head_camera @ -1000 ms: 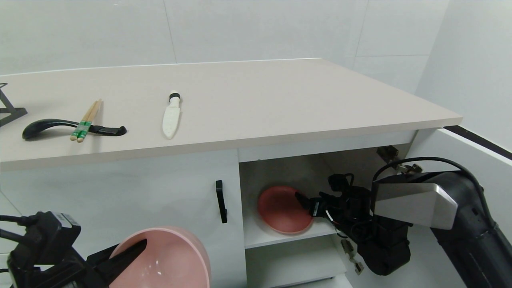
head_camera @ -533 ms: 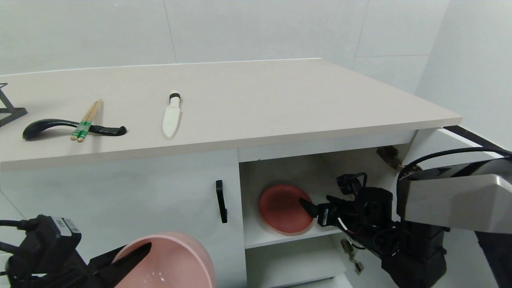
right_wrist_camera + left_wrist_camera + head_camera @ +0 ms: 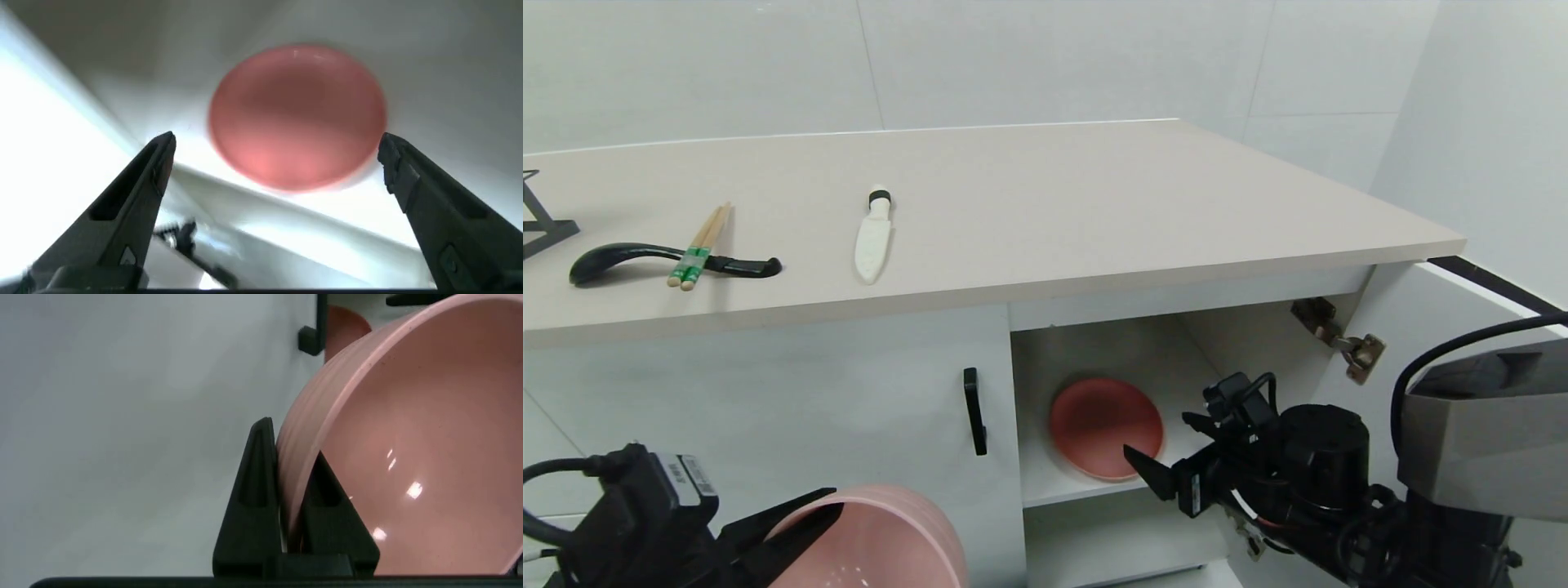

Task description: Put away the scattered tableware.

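Smooth beige countertop (image 3: 1054, 204) over a white cabinet, right compartment open. Low before the closed left door (image 3: 768, 392), left gripper (image 3: 288, 457) pinched tight on the rim of a glossy round pink bowl (image 3: 409, 441). Right gripper (image 3: 275, 140) spread wide and empty, just before the shelf (image 3: 1078, 486), apart from the round red plate (image 3: 1103, 425) lying flat there. On the countertop: curved black spoon (image 3: 645, 255), white knife (image 3: 874, 237), wooden chopsticks (image 3: 698, 245) across the spoon's handle.

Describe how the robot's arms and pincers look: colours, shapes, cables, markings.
The left pincer and right pincer are black, with flat, tapering, pointed fingers. Black cables loop at both wrists. The left wrist carries a white printed label. The right arm has an angular silver-grey cover behind a black cylindrical joint.
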